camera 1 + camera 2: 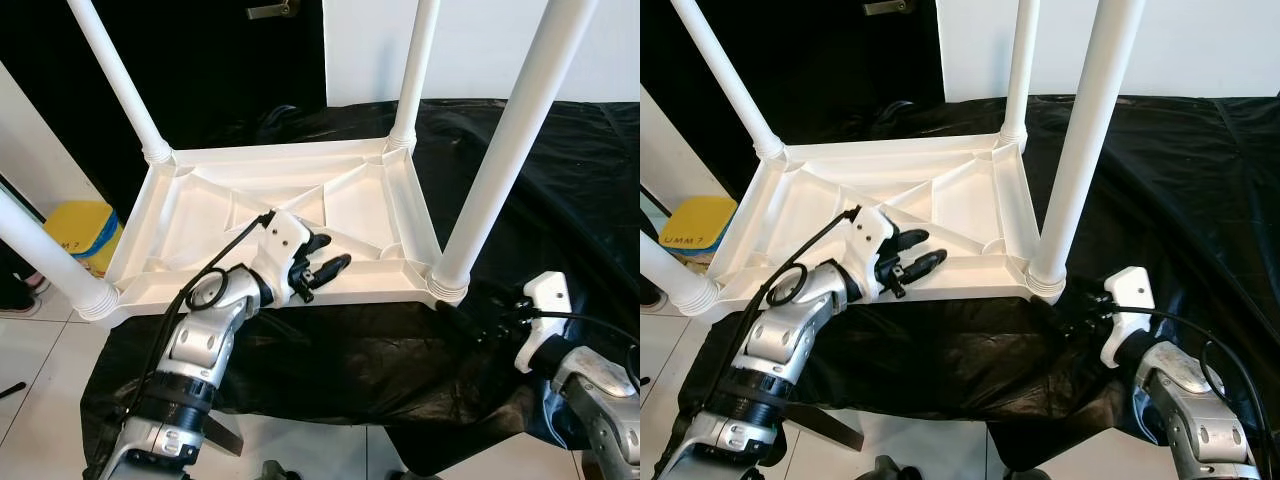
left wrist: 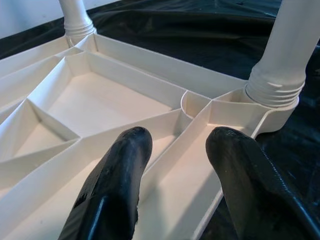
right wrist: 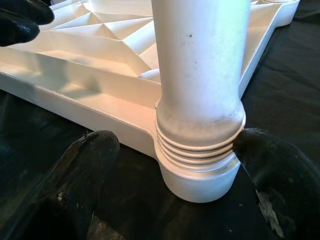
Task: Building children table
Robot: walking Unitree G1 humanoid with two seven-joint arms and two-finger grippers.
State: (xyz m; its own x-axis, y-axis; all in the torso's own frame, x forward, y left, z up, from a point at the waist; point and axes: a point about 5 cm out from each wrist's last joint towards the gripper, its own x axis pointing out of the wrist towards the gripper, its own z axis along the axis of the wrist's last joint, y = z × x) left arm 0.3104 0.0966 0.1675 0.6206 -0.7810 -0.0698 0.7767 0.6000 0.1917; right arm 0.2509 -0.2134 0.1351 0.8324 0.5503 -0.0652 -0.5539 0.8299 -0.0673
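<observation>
A white plastic children's table (image 1: 250, 200) lies upside down on a black sheet (image 1: 560, 180), its ribbed underside facing up. Its legs stand upright in the corner sockets. My left gripper (image 1: 330, 255) hovers open over the table's near rim, with its fingertips (image 2: 125, 150) above the ribs and nothing between them. My right gripper (image 1: 462, 318) is low at the near-right corner. It is open, with one finger on each side of the near-right leg (image 3: 200, 60) at its threaded base (image 3: 200, 145). One fingertip (image 3: 265, 160) is almost against the collar.
A yellow container (image 1: 85, 235) stands on the floor beside the table's left side. The near-left leg (image 1: 40, 250) and the far legs (image 1: 115, 80) rise high around my arms. White tile floor (image 1: 30, 350) lies at the left, and a dark doorway and white wall are behind.
</observation>
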